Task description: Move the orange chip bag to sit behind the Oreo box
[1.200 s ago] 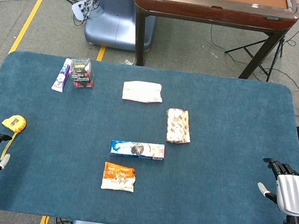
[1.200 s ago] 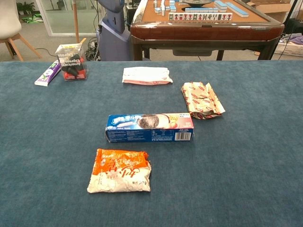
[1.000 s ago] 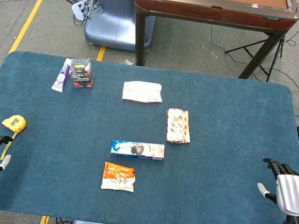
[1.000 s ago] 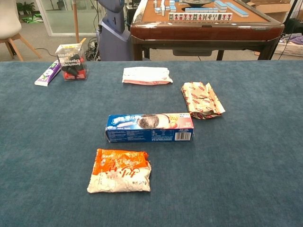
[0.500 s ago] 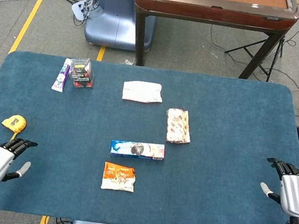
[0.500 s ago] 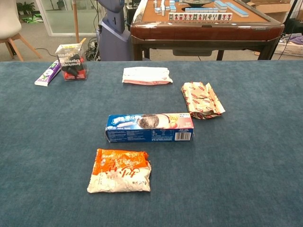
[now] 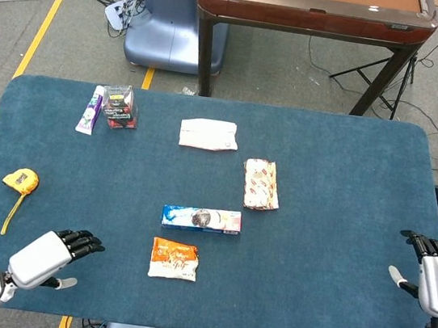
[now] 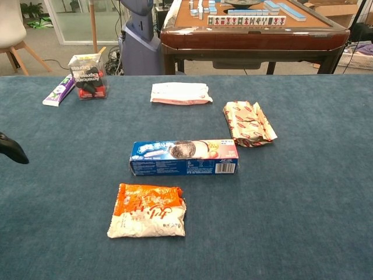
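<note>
The orange chip bag (image 7: 174, 259) (image 8: 148, 210) lies flat near the table's front edge, just in front of the blue Oreo box (image 7: 201, 219) (image 8: 184, 157). My left hand (image 7: 47, 257) hovers at the front left, well left of the bag, fingers spread toward it and holding nothing; only a dark fingertip (image 8: 13, 149) shows at the left edge of the chest view. My right hand (image 7: 437, 283) stays at the far right edge of the table, fingers apart and empty.
A patterned red-and-white packet (image 7: 261, 184) lies behind and right of the Oreo box, a white packet (image 7: 208, 134) farther back. A clear box (image 7: 118, 107) and a purple tube (image 7: 90, 108) sit at back left. A yellow tape measure (image 7: 20, 180) lies at the left.
My left hand has swung from the left table edge inward and to the right, toward the chip bag. My right hand has drifted slightly right. No object has moved.
</note>
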Tool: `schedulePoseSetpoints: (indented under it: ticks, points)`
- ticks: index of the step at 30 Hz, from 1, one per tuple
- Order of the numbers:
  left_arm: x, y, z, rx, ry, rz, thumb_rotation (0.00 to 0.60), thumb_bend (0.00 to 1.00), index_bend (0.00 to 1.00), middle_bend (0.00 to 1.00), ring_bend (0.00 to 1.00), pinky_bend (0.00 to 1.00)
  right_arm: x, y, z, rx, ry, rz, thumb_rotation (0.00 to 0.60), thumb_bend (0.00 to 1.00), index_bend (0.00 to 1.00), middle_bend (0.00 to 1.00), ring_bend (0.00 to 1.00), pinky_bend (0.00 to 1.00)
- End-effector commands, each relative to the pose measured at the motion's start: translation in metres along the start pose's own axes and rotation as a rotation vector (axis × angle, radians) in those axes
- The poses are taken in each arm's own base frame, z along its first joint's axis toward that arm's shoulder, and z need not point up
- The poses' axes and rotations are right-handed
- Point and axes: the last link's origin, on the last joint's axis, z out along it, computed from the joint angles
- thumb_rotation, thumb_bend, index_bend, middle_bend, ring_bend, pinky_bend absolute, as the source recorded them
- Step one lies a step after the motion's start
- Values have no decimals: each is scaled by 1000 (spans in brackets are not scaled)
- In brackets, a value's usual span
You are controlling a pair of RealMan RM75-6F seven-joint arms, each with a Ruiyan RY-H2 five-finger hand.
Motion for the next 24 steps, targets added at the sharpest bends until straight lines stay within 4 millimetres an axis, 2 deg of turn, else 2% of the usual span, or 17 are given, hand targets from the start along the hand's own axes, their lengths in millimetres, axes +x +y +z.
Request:
schedulePoseSetpoints:
  ticks: [1, 14, 24]
  points:
    - [-7, 6, 13, -63, -27, 13, 600, 69, 219, 250, 223, 439, 3, 5, 1, -27, 19, -10, 600, 0, 320, 401, 369, 517]
    - [-24, 28, 60, -217, -16, 17, 600, 62, 220, 240, 220, 435, 19, 31, 3, -143, 26, -77, 600, 0, 320, 401, 346, 499]
    - [-39, 32, 85, -252, -22, 55, 600, 62, 248, 239, 222, 435, 28, 47, 3, -212, 51, -116, 600, 0, 320, 400, 345, 492]
